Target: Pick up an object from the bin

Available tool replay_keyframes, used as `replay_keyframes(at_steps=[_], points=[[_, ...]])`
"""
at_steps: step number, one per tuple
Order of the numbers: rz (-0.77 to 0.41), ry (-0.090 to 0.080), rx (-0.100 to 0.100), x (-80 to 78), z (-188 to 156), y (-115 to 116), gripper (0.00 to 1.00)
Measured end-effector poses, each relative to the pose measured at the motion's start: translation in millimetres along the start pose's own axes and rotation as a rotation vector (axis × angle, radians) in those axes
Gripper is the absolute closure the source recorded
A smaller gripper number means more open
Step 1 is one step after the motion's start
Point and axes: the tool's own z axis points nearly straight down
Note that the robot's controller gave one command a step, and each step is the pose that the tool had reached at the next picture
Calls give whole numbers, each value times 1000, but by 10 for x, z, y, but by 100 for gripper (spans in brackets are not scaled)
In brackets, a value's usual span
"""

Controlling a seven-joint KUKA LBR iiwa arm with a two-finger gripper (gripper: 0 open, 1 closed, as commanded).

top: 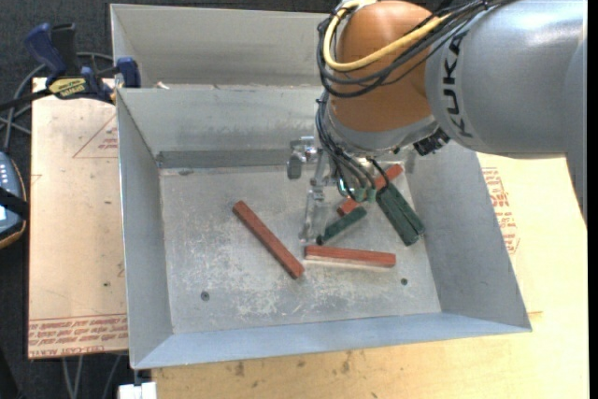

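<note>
The short red-brown bar [350, 256] is the thing closest to the claw [314, 231]. It lies flat on the floor of the bin [224, 294], its left end just beneath the claw's tip on the near side, and the rest runs off to the claw's right in the view. Whether the claw is open, closed or gripping something cannot be told from here.

A longer red-brown bar [268, 239] slants away to the claw's left, and its lower end comes almost to the short bar's left end. Just right of the claw lies a small green piece [344, 218]. Beyond that is a dark green bar [400, 213], its top by the dark cables below the orange wrist cover [378, 61].

The likely trouble is that crowded meeting point below the claw. A close there could catch both bar ends, or push one aside and miss. A grip so near the short bar's end would probably let it droop and swing out on the lift. Flat bars may also skid on bare metal, and the green piece could wedge in alongside
</note>
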Motion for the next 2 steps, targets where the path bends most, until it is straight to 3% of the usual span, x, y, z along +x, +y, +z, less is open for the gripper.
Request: replay_keyframes(at_steps=[1, 2], points=[[264, -2, 0, 6, 1308, 295, 0], [291, -9, -2, 55, 961, 295, 0]])
